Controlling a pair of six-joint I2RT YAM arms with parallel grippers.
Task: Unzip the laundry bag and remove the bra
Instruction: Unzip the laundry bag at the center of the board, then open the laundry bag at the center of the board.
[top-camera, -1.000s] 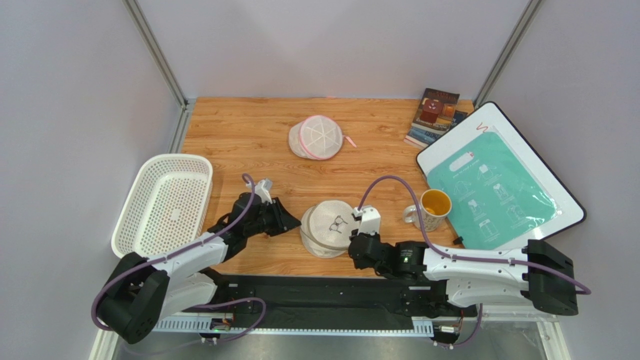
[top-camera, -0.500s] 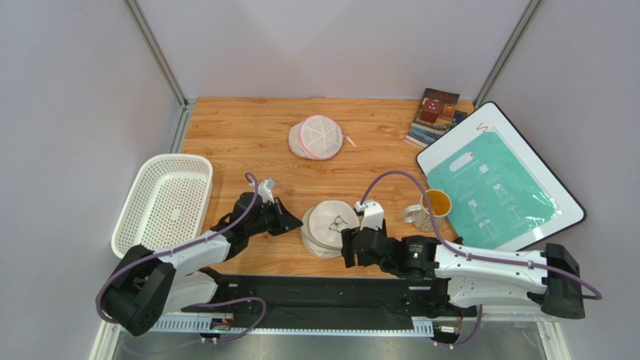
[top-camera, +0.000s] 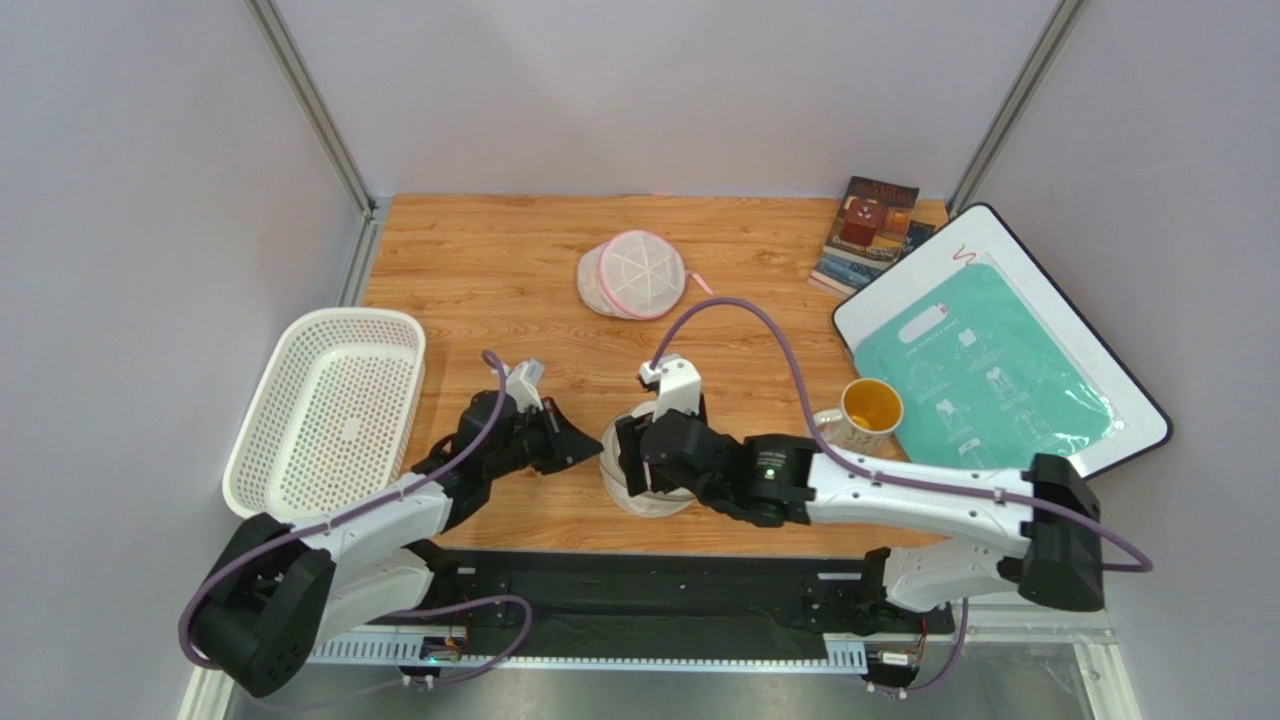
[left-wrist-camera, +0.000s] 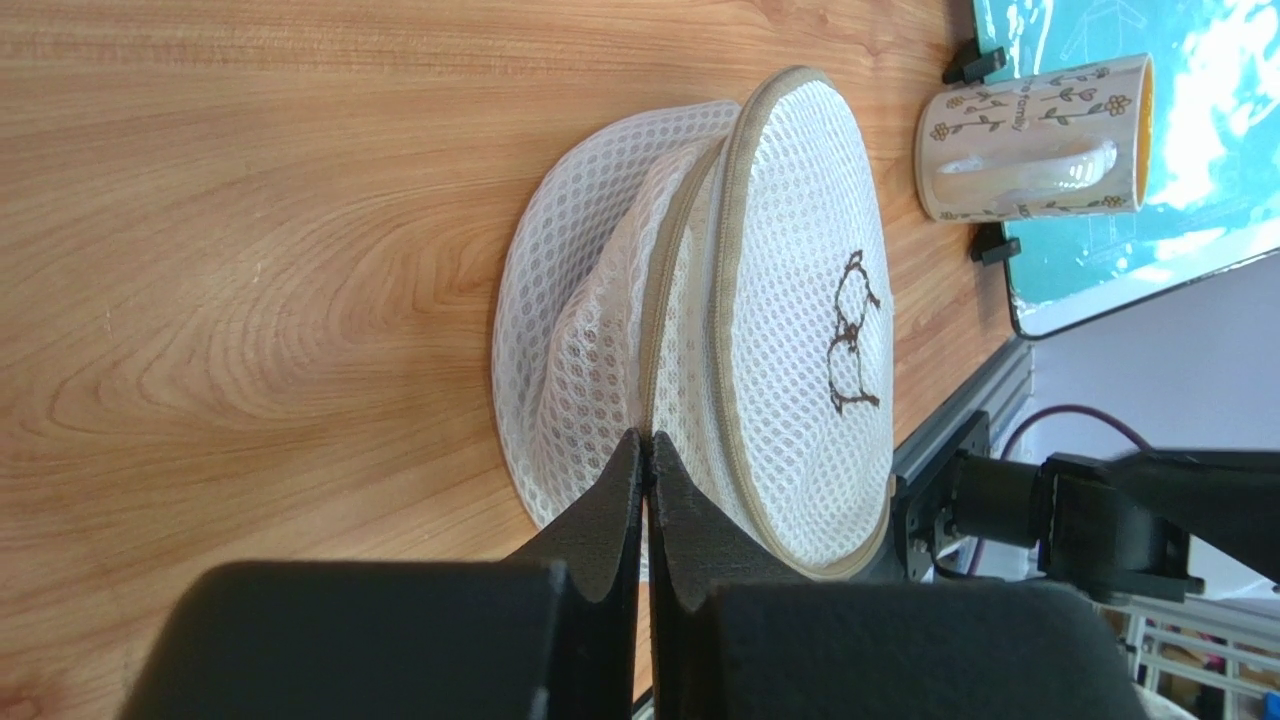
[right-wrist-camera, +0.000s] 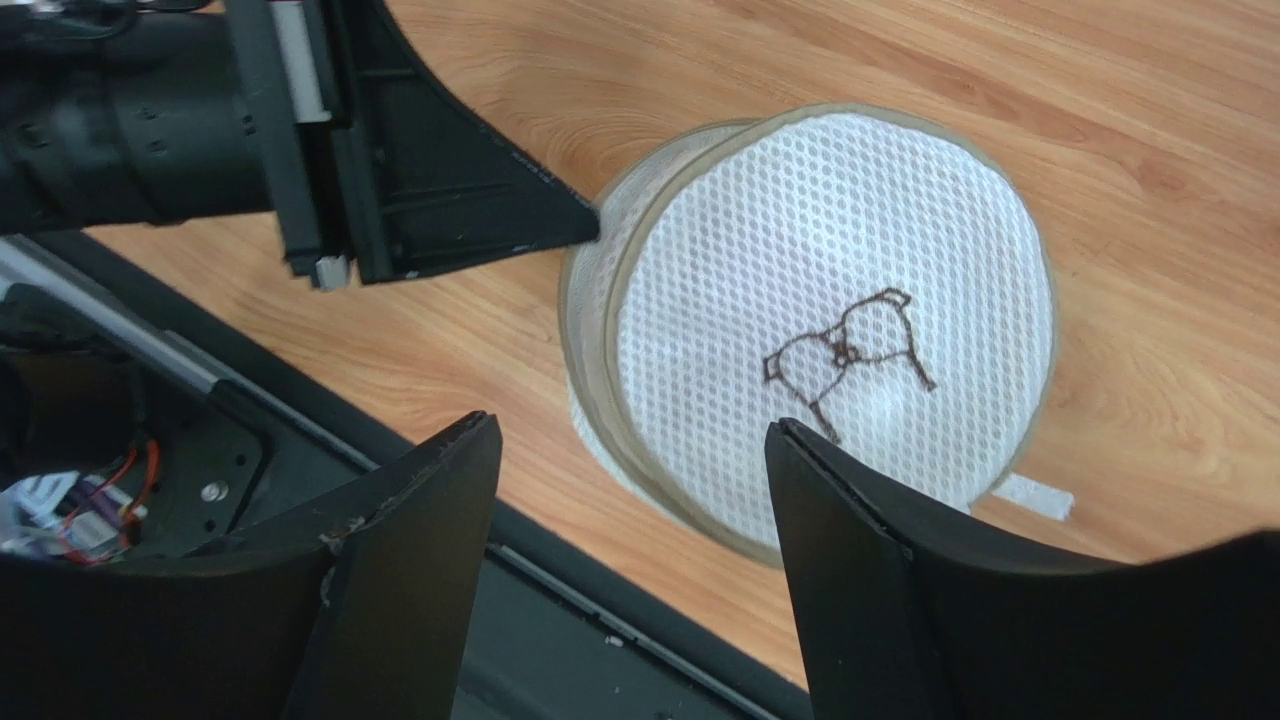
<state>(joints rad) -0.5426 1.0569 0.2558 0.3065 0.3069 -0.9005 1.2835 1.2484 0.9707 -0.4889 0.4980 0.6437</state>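
One wooden table (top-camera: 481, 270) holds one white board (top-camera: 890, 305) with a teal sheet at the right and one white basket (top-camera: 338, 420) at the left. There are two round mesh pouches: one with pink trim (top-camera: 639, 273) far back, and the laundry bag (right-wrist-camera: 842, 285) at the near edge, between the two arms. Being round, the bag has no long axis; its face with the dark drawing is turned up and the zip rim runs round its side. A small stack of books (top-camera: 872, 225) lies at the back right, and one mug (top-camera: 864, 413) stands right of the bag. The right gripper (right-wrist-camera: 631, 432) hangs spread wide above the bag. The left gripper (left-wrist-camera: 646, 444) is closed, its tips at the zip seam on the bag's left side
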